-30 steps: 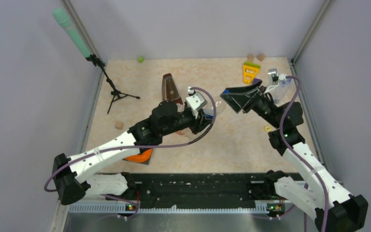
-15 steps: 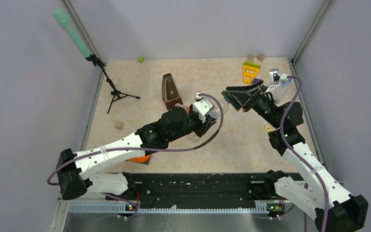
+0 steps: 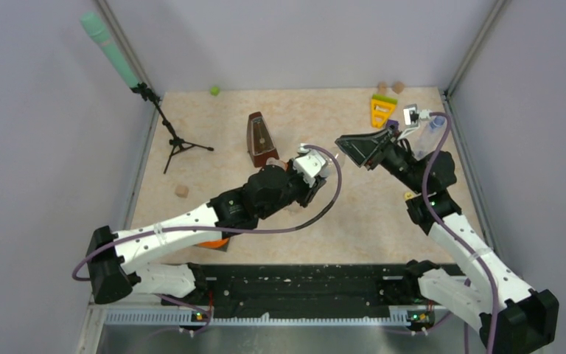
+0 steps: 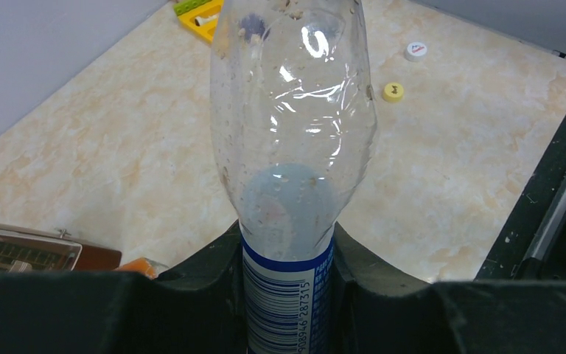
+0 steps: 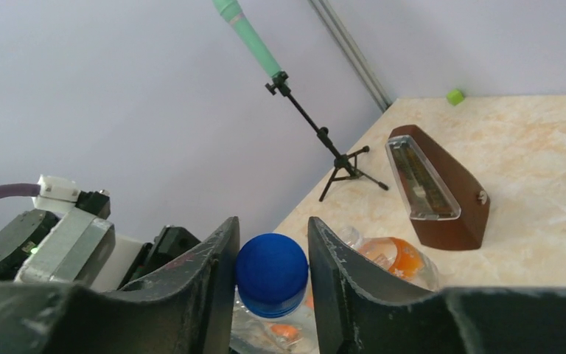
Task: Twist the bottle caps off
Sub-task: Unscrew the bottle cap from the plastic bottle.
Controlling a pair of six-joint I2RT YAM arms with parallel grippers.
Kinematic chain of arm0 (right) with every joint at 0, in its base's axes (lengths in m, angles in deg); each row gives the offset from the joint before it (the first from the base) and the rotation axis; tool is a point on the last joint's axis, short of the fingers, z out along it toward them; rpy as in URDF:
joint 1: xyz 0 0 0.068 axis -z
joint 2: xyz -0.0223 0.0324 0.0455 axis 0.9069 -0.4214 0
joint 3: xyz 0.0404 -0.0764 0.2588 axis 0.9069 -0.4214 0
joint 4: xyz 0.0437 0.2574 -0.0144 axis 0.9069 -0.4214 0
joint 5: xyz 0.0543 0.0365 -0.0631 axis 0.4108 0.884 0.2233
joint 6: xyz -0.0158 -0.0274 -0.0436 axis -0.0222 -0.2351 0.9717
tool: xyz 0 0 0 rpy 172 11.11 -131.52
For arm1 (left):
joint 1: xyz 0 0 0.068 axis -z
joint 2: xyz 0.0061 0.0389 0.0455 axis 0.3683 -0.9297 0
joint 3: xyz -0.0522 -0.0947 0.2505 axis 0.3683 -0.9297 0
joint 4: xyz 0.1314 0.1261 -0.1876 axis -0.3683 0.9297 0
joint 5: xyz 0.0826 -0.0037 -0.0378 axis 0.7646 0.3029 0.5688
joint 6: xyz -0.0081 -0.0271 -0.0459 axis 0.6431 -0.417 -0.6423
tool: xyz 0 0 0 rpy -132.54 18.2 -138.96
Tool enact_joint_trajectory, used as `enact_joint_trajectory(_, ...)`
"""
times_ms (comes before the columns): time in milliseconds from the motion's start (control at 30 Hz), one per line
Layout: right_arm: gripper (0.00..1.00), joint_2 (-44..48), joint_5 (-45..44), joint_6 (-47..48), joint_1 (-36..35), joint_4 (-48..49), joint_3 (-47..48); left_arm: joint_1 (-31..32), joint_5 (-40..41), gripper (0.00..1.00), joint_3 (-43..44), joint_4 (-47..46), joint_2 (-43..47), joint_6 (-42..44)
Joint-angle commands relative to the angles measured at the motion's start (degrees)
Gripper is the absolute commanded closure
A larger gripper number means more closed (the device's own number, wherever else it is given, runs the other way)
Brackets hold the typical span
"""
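Our left gripper (image 4: pixel 287 251) is shut tight on the bottle with the blue label (image 4: pixel 295 110), with one black finger on each side of the label. Our right gripper (image 5: pixel 271 234) is closed to a narrow gap on the blue cap (image 5: pixel 271 274). The cap sits snug between its two fingers, on top of the bottle's neck. We hold the bottle up off the table (image 4: pixel 103 140), over the middle of it, between our two arms. The bottle's long way runs from the left gripper to the right gripper. So the cap end points to the right and a bit toward the far wall, and the bottom end goes past the left fingers, where we cannot see it. The bottle looks dented and has little specks inside. To the left of it the brown metronome (image 5: pixel 431 184) stands upright on the table. The orange-tinted bottle (image 5: pixel 396 258) lies just beside the metronome's foot. Well apart from these, on the right part of the table, the yellow cap (image 4: pixel 393 91) and the white cap (image 4: pixel 416 50) lie flat near each other.
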Motion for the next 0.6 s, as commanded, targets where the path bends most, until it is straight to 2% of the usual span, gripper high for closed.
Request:
enact_joint_trajectory(0, 0.61, 0.05, -0.62, -1.22, -0.62, 1.95, 2.00, 1.20, 3.43, 1.00, 1.71, -3.01, 0.16, 1.40)
enact_joint_trajectory(67, 0.51, -0.10, -0.75, -1.36, -0.59, 2.42, 1.84, 1.56, 4.68, 1.00, 1.73, -3.17, -0.02, 1.52)
enact_joint_trajectory(200, 0.45, -0.17, -1.22, -1.69, -0.58, 2.27, 1.87, 2.41, 7.44, 1.00, 1.40, -3.99, -0.14, 1.70)
enact_joint_trajectory(567, 0.45, 0.12, -4.84, -3.72, -0.68, 1.69, 1.09, 6.19, 17.69, 1.00, 0.68, -7.39, -1.51, 4.83)
